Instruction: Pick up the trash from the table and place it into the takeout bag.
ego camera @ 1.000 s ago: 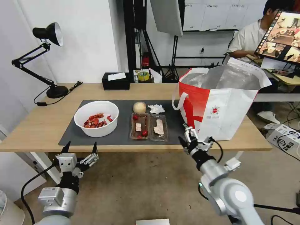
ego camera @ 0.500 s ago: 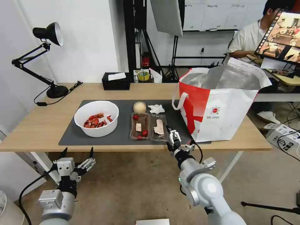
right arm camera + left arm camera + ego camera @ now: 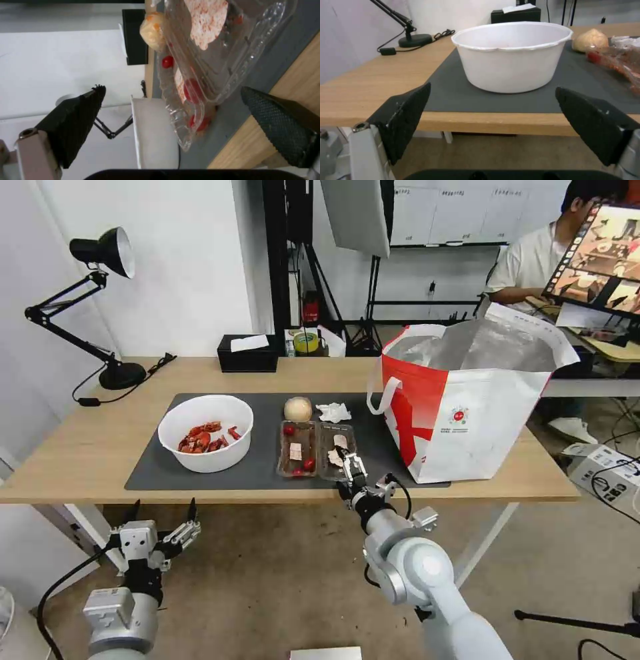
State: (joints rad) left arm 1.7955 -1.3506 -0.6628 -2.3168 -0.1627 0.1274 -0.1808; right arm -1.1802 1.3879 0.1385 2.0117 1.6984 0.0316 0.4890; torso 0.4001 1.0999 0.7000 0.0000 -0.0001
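Reaching with our right gripper, jaws apart, at the clear hinged plastic box near the table's front edge | nothing bagged: white plastic bowl, beige ball, crumpled napkin on mat | red-and-white takeout bag at right end | left gripper open, below front edge

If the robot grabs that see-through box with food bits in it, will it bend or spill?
Probably it bends a bit: the clear box looks thin and crinkly. It lies open, so scraps could slide out if tipped. The open right claw is at its near edge.
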